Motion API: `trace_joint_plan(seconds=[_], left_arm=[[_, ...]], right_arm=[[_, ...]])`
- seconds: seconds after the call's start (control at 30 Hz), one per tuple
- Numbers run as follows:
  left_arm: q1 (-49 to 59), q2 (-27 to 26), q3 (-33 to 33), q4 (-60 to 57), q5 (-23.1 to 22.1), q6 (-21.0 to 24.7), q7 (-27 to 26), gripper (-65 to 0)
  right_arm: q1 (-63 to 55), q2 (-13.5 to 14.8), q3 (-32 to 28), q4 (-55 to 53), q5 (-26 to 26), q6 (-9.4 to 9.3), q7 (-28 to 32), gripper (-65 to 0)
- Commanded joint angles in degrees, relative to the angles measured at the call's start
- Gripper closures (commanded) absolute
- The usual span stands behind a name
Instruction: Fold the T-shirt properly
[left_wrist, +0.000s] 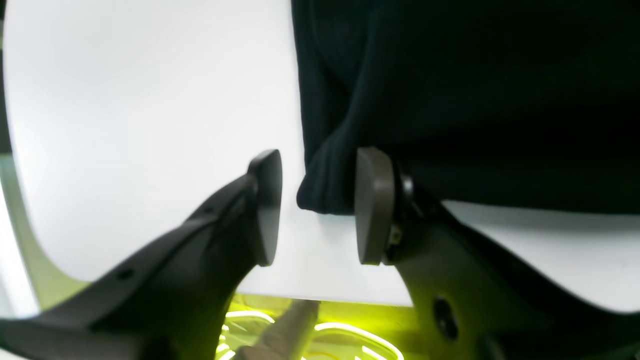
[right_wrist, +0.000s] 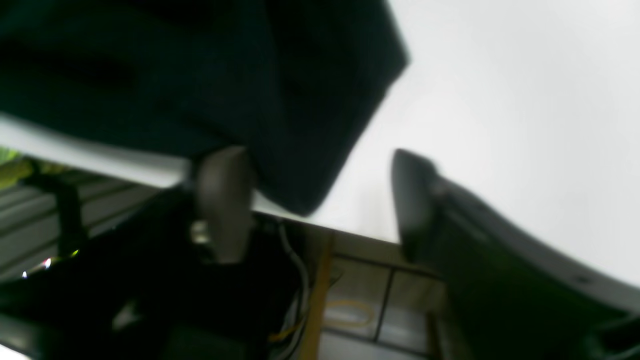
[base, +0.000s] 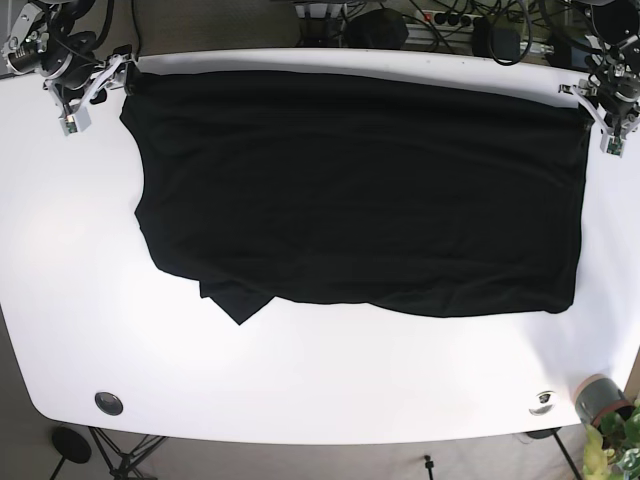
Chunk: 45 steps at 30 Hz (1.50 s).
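Note:
A black T-shirt (base: 360, 190) lies spread flat on the white table (base: 320, 380), reaching the far edge, with a crumpled flap at its front left. My left gripper (base: 603, 118) is at the shirt's far right corner. In the left wrist view it (left_wrist: 320, 207) is open, with the shirt corner (left_wrist: 325, 185) between the fingers, unclamped. My right gripper (base: 92, 88) is at the far left corner. In the blurred right wrist view it (right_wrist: 320, 200) is open wide, with the shirt corner (right_wrist: 300, 165) next to its left finger (right_wrist: 225, 200).
Cables and power strips (base: 420, 20) lie behind the table's far edge. A small grey cylinder (base: 598, 398) and a green plant (base: 615, 445) stand at the front right corner. A round grommet (base: 108, 403) sits in the table's front left.

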Motion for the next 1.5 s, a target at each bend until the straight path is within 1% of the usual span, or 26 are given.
trace_joint_plan(seconds=[0.0,0.1,0.17,0.23,0.3,0.43,0.53,0.67,0.8,0.97,1.07,1.2,1.27,1.33,1.47], left_arm=[[-0.18,-1.42,-0.69,3.19,-2.97,0.53,-1.0,-22.5],[-0.18,-1.6,-0.69,5.12,-7.02,0.53,-1.0,-22.5],[-0.18,-1.6,-0.69,6.53,-8.78,0.53,-1.0,-22.5],[-0.35,-1.6,-0.61,7.49,-9.57,0.53,-1.0,-22.5],[-1.32,-1.6,-0.08,7.85,-9.48,0.53,-1.0,-22.5],[-5.28,-1.6,-0.17,7.49,-9.3,0.53,-0.82,-22.5],[-5.54,-1.77,-0.34,7.67,-9.39,0.53,0.67,-22.5],[-5.71,-1.86,-0.34,7.49,-9.39,0.53,1.02,-22.5],[-5.8,-1.86,-0.08,5.65,-9.39,0.53,0.94,-22.5],[-8.35,-1.77,0.1,-0.51,-9.3,0.53,0.85,-22.5],[-9.85,-1.86,1.86,-2.97,-9.3,0.53,0.85,-22.5],[-10.2,-1.77,2.73,-4.64,-6.49,0.53,0.76,-22.5],[-10.2,-1.69,2.82,-4.81,-5.79,0.53,0.67,-22.5],[-10.2,-1.6,2.91,-4.9,-5.88,0.53,0.32,-22.5],[-9.93,-1.6,5.2,-4.9,-5.79,0.53,-1.88,-22.5]], right_arm=[[-0.23,-0.31,1.72,3.92,0.72,-0.03,1.05,-44.2],[0.3,-1.1,2.16,5.59,0.72,-0.03,1.05,-44.2],[1.8,-1.27,2.07,5.68,0.72,-0.03,0.79,-44.2],[3.38,-1.36,2.07,5.68,0.72,-0.03,0.7,-44.2],[4.87,-1.36,1.37,5.59,0.72,-0.03,0.7,-44.7],[7.42,-1.27,-2.06,5.59,0.55,-0.03,0.7,-44.5],[8.92,-1.27,-4.17,4.88,0.46,-0.03,0.61,-44.5],[11.11,-1.01,-7.07,2.25,0.37,-0.03,0.61,-44.5],[13.14,-1.27,-7.34,-1.27,0.37,-0.03,0.61,-44.5],[14.81,-1.1,-7.34,-5.4,0.37,-0.03,0.61,-44.5],[15.16,-1.01,-7.43,-7.25,0.37,-0.03,0.61,-44.5],[15.33,-0.83,-9.18,-9.27,0.37,-0.03,0.97,-44.5],[15.33,-0.83,-9.89,-9.53,0.37,-0.03,1.05,-44.5],[15.33,-1.27,-10.77,-9.53,0.37,-0.03,1.05,-44.5],[15.33,-1.36,-12.79,-9.71,0.37,-0.03,1.05,-44.4]])
